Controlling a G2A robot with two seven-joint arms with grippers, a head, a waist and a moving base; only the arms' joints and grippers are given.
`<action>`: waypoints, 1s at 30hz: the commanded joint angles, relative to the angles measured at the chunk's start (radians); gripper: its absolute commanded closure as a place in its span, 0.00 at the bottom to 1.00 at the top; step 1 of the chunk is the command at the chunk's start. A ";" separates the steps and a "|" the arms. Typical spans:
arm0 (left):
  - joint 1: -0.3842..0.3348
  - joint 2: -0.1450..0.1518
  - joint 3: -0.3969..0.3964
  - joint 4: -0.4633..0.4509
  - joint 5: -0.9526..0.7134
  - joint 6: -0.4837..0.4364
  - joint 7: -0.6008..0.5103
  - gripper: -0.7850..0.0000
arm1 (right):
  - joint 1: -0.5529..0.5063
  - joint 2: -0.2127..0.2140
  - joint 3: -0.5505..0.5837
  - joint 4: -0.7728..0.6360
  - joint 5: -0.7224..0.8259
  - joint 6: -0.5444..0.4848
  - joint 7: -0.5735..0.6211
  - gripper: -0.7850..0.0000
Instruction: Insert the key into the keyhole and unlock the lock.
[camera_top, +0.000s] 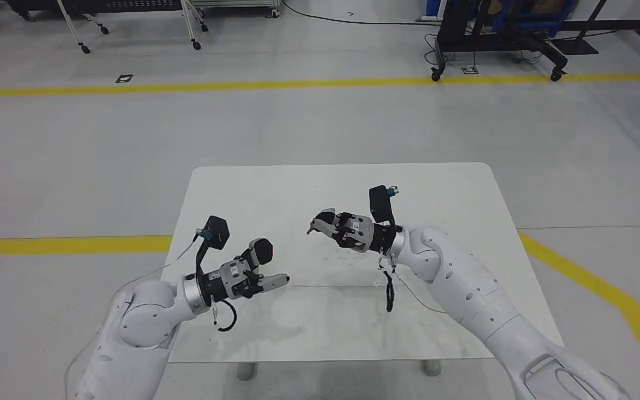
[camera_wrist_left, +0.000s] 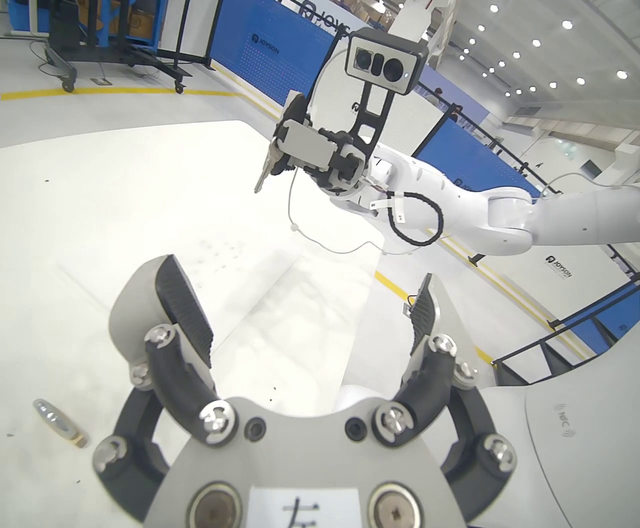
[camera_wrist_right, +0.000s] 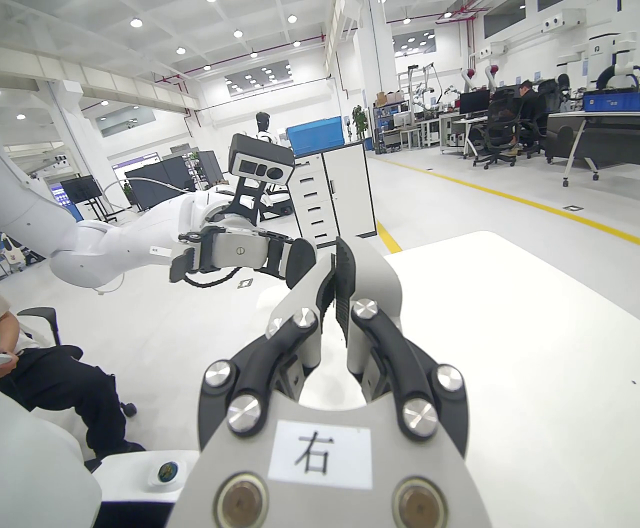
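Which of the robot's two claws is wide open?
The left gripper: its fingers stand wide apart. The right gripper is pinched shut.

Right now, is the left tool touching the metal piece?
Apart. Left wrist view: the metal piece lies on the table, clear of the open left tool.

You've got one white tabletop in front of you. Count two hands at it: one left hand, one right hand. Lying on the tabletop there's one small metal piece, silver with a brass end.
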 joint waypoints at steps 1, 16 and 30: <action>0.000 0.000 0.000 0.000 -0.003 0.000 -0.002 0.12 | 0.000 0.000 0.000 0.000 0.000 0.000 0.000 1.00; -0.026 -0.005 0.057 0.018 -0.077 0.006 -0.007 0.00 | -0.002 0.000 0.001 -0.002 0.001 0.006 0.000 1.00; -0.325 -0.024 0.259 0.424 -0.805 0.024 -0.307 0.14 | -0.012 0.021 -0.104 -0.032 0.604 0.000 0.248 1.00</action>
